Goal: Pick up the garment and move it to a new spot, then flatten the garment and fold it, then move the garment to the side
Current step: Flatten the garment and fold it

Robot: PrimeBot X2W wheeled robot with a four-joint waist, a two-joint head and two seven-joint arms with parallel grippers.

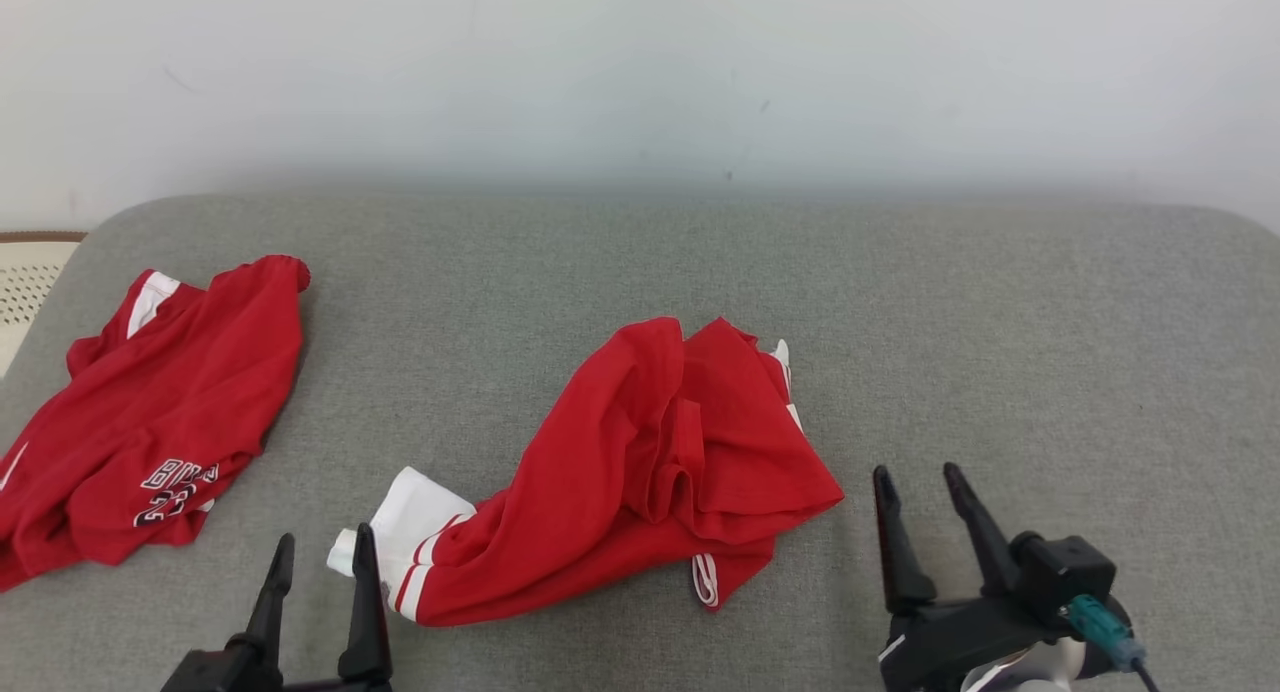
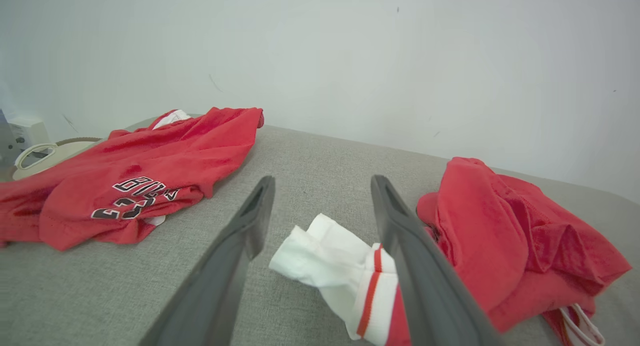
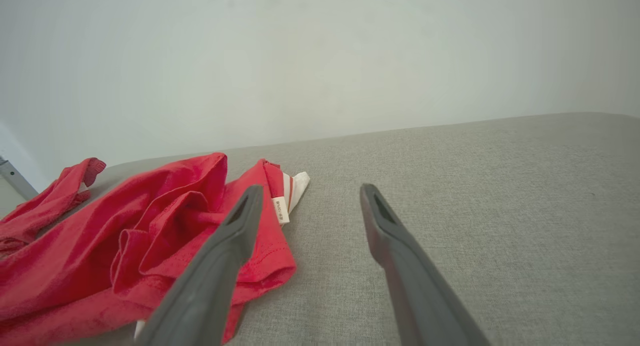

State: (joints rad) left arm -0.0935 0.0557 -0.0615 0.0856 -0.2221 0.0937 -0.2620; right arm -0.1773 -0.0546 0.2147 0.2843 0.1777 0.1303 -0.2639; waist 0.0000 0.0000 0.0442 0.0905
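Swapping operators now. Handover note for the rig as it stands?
Left gripper: open, empty; a white sleeve lies at its fingertips, ungripped.
Right gripper: open, empty, over the grey surface.
The garment, red, with that sleeve: a crumpled heap mid-surface, between the grippers. A second red jersey lies at the far left.
Done: possibly the move to a new spot; cannot confirm.
Left: flatten, fold, move aside.

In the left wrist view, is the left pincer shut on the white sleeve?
No: the left pincer is open, and the white sleeve lies on the grey cushion between its spread jaws.
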